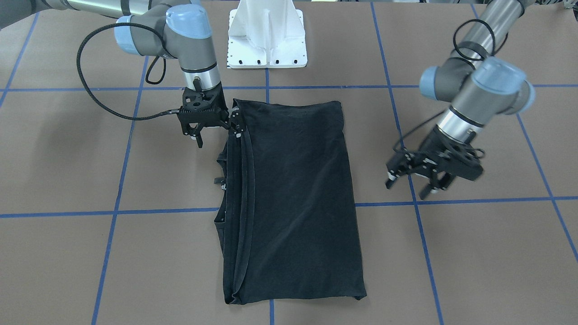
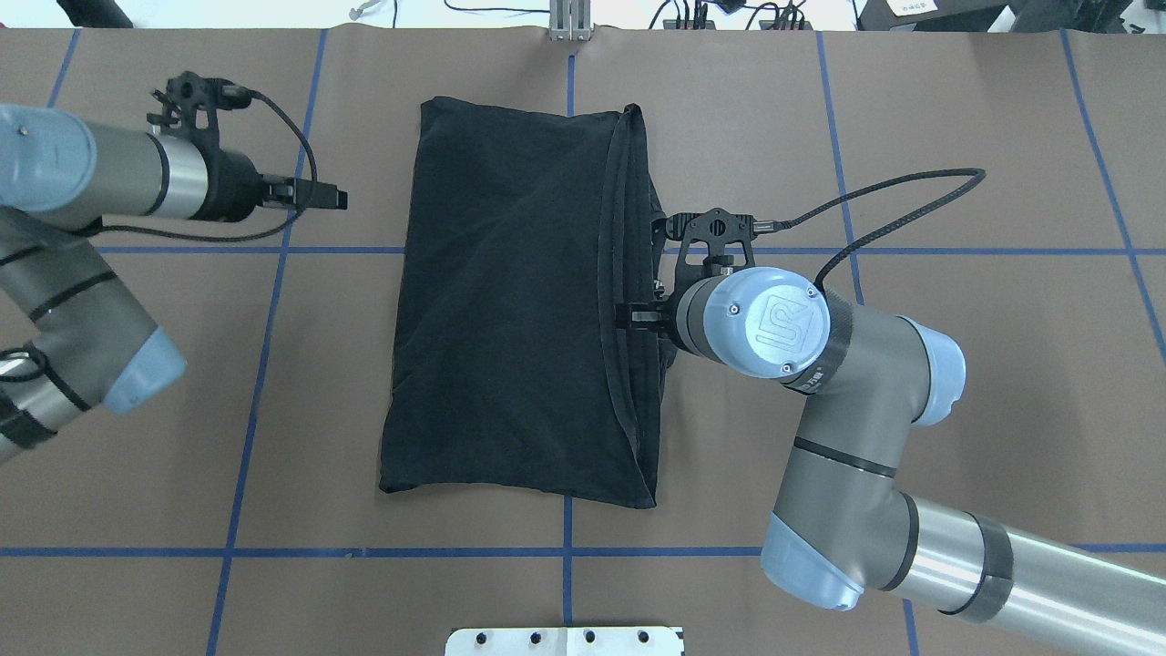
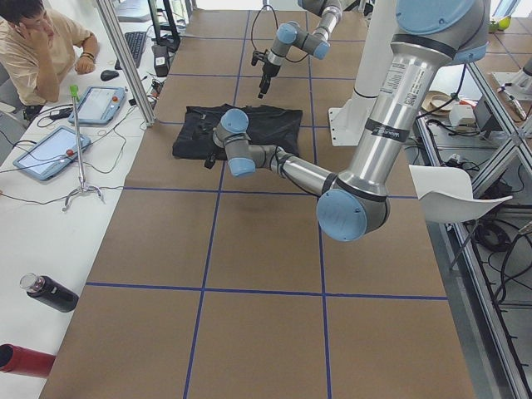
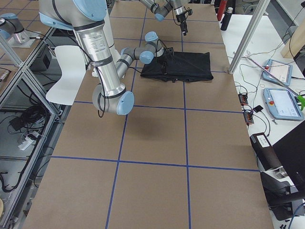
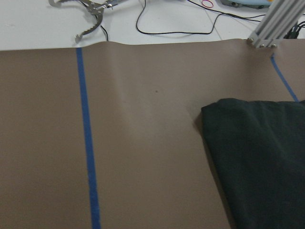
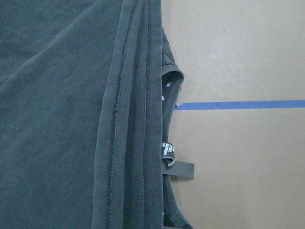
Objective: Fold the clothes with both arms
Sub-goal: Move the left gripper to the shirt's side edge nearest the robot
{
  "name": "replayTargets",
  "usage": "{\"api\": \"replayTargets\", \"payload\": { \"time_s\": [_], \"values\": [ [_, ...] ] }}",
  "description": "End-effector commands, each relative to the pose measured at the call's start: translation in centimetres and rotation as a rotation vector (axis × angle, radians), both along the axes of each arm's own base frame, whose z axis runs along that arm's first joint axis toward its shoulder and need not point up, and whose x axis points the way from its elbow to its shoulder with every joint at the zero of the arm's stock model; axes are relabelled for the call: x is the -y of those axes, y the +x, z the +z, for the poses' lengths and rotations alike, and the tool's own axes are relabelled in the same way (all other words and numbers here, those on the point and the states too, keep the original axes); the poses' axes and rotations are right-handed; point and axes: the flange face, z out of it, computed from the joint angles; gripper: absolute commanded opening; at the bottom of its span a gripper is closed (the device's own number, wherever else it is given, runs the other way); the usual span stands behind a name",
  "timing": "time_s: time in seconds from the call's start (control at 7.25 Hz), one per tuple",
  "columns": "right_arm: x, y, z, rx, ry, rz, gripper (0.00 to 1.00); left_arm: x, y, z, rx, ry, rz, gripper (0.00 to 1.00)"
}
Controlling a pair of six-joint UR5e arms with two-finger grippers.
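Note:
The black T-shirt (image 1: 298, 194) lies folded into a long rectangle at the table's middle, print hidden. It also shows in the overhead view (image 2: 510, 301). Its stacked hems and collar tag show in the right wrist view (image 6: 128, 119). My right gripper (image 1: 216, 135) hovers open over the hem edge near the shirt's robot-side corner, one finger at the fabric edge; my wrist (image 2: 756, 319) hides it from overhead. My left gripper (image 1: 406, 188) is open and empty, off the shirt's opposite long side; it shows overhead too (image 2: 332, 197). The left wrist view shows only a shirt corner (image 5: 262, 162).
The white pedestal base (image 1: 266, 36) stands at the robot side of the brown table. Blue tape lines (image 1: 117, 189) grid the surface. An operator (image 3: 41, 41), tablets (image 3: 54, 150) and bottles (image 3: 50, 293) are beside the table; a metal post (image 3: 125, 58) stands at its edge.

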Motion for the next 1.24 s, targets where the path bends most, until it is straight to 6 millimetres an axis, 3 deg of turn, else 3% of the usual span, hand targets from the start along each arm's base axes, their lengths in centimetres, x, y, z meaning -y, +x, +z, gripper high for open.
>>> {"api": "replayTargets", "payload": {
  "time_s": [0.0,0.28,0.41,0.55,0.69,0.83,1.1],
  "values": [
    [-0.5,1.8,-0.3,0.020,0.008,0.001,1.00,-11.7,3.9,-0.6,-0.050,-0.090,0.046,1.00],
    [-0.5,1.8,-0.1,0.017,0.005,0.002,1.00,-19.7,7.7,-4.6,0.047,-0.223,0.067,1.00],
    [-0.5,1.8,-0.2,0.018,0.006,0.004,1.00,-22.3,9.9,-5.2,0.082,-0.257,0.068,0.99],
    [-0.6,1.8,-0.2,0.019,0.004,0.006,1.00,-24.6,12.3,-4.4,0.098,-0.283,0.083,0.86],
    [-0.6,1.7,-0.2,0.019,0.004,0.006,1.00,-24.8,13.6,-4.2,0.105,-0.290,0.094,0.63],
    [-0.7,1.7,-0.2,0.019,0.005,0.006,1.00,-24.5,14.7,-3.8,0.117,-0.294,0.093,0.56],
    [-0.7,1.7,-0.2,0.020,0.004,0.007,1.00,-24.4,14.3,-3.6,0.119,-0.295,0.088,0.56]
  ]
}}
